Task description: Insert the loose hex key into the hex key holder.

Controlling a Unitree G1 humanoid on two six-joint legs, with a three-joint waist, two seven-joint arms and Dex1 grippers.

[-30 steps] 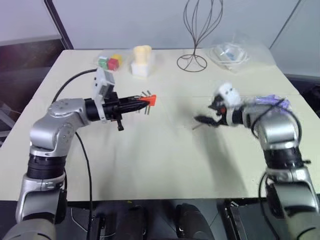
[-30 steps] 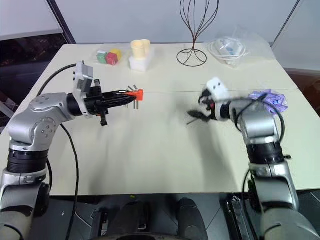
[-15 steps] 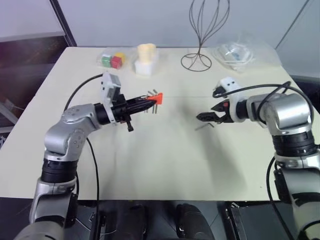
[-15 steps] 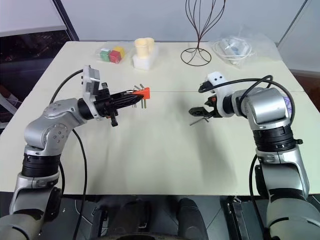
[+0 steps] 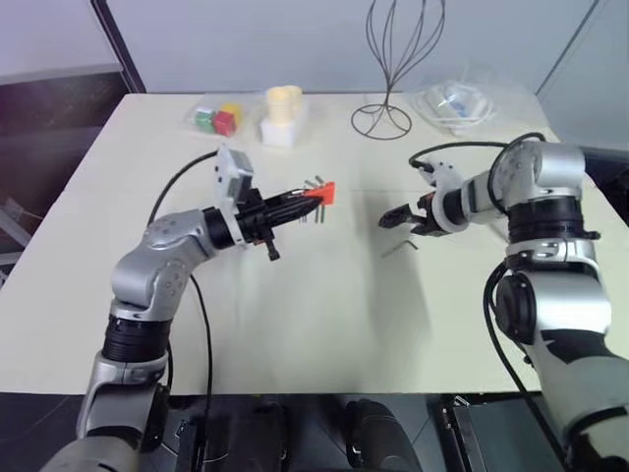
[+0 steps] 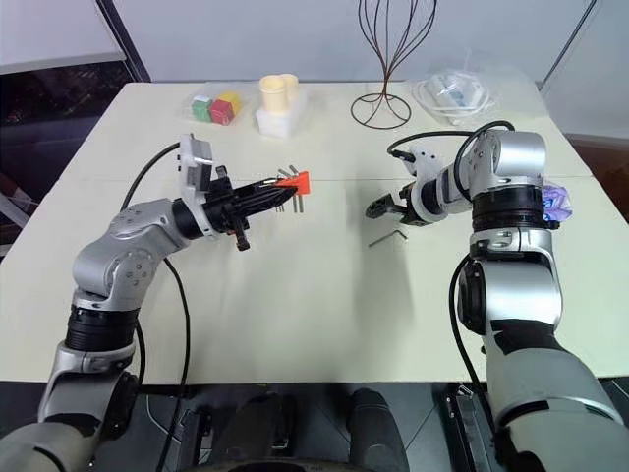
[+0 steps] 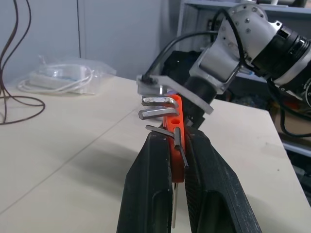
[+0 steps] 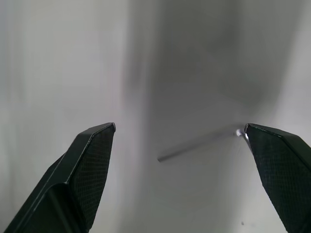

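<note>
The hex key holder (image 5: pixel 324 191) is a small red-orange block with grey keys sticking out of it, held above the table left of centre. My left gripper (image 5: pixel 305 197) is shut on the holder (image 7: pixel 176 131) and points to the right. The loose hex key (image 5: pixel 397 247) lies flat on the table right of centre, a thin grey L-shaped rod. My right gripper (image 5: pixel 398 218) hangs open just above it, tilted down. In the right wrist view the key (image 8: pixel 199 143) lies between the spread fingertips (image 8: pixel 97 141), apart from both.
At the table's back stand coloured cubes (image 5: pixel 218 120), a cream cup on a white block (image 5: pixel 281 116), a wire stand (image 5: pixel 383 118) and a clear bag of cable (image 5: pixel 457 101). A purple object (image 6: pixel 550 197) lies behind my right arm.
My right gripper has rolled and tipped downward over the loose hex key, staying open. My left gripper has drifted slightly to the right with the holder.
</note>
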